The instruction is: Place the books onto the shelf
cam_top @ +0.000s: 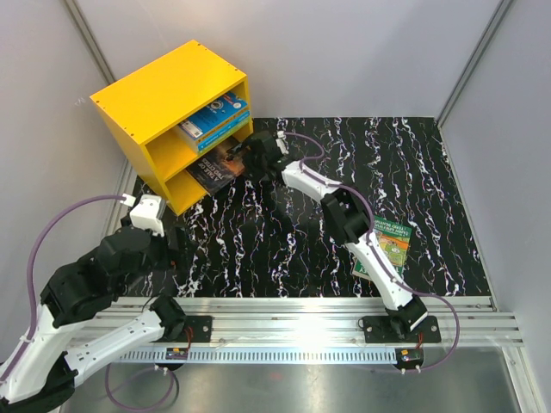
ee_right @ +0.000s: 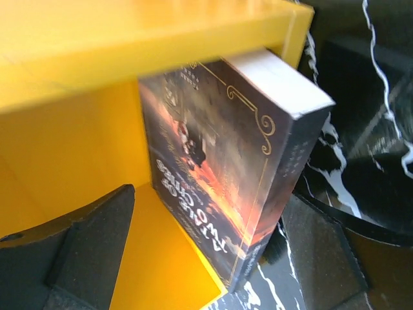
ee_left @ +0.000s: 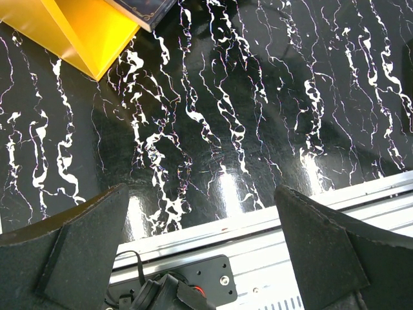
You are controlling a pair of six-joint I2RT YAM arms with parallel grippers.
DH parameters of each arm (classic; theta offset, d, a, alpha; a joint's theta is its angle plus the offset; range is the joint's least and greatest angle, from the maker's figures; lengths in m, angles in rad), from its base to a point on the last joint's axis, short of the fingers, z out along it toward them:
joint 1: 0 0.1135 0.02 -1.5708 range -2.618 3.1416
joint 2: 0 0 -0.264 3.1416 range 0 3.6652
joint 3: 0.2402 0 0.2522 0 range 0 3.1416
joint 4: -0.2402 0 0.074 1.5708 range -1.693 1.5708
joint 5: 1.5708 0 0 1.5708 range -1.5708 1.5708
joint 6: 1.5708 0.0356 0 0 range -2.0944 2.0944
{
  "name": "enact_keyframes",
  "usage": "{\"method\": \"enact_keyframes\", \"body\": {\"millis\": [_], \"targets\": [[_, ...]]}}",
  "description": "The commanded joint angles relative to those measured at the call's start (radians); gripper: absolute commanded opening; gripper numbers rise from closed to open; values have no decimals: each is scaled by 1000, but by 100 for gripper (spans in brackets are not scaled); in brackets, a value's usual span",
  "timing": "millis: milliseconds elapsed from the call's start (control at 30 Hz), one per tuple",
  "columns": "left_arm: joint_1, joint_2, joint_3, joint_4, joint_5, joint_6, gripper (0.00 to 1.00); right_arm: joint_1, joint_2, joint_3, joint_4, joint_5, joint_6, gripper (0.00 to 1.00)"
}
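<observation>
We find the dark book [cam_top: 217, 165] partly in the shelf [cam_top: 159, 90], lower compartment.
Its end juts out the open front; the shelf stands at the table's [cam_top: 284, 249] far left corner, two blue books [cam_top: 213, 119] lie in the upper compartment, and the green book [cam_top: 392, 245] lies near the right edge. The right gripper [cam_top: 254, 153] straddles the dark book, jaws wide, unclamped. The left gripper [ee_left: 200, 194] gapes empty over the near edge.
</observation>
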Motion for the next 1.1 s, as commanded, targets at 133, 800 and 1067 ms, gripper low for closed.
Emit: {"method": "enact_keyframes", "body": {"millis": [133,800,1067], "targets": [[2,18,-11,44,7,-4,99,-31,-111,-113,120,-112,-22,100],[4,27,-30,64,21,-22,99,-35,-189,-303,233,-215,-40,11],[4,33,-48,73,12,-13,99,-36,-172,-298,239,-220,-37,6]]}}
